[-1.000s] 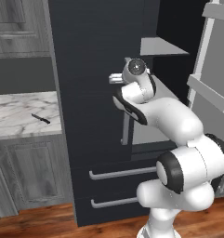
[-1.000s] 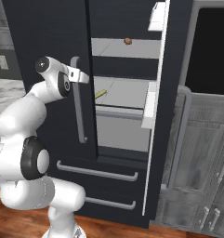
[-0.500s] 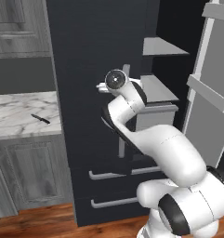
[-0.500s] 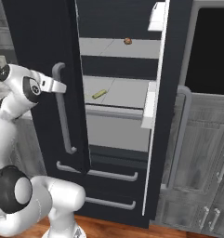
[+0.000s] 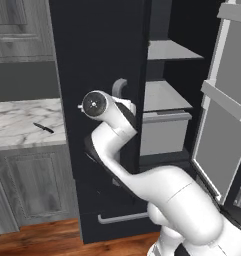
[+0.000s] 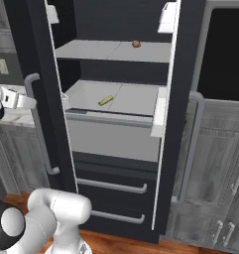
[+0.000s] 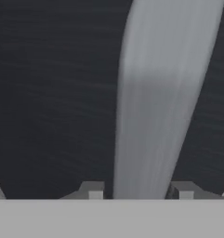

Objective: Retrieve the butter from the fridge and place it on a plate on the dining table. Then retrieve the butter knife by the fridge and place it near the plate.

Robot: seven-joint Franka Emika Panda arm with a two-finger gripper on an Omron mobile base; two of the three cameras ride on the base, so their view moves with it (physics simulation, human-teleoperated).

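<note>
Butter [image 6: 105, 100] on middle shelf, fridge [image 6: 116, 64] open

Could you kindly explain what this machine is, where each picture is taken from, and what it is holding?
It is a white robot arm on a driving base in a simulated kitchen. Two cameras ride behind it, left and right; the third looks along its gripper. The tall dark navy fridge has its left door swung open by the long grey door handle, which runs between the gripper's two fingers. Inside, a small yellowish-green butter stick lies on a grey shelf. A slim dark butter knife lies on the marble counter.
</note>
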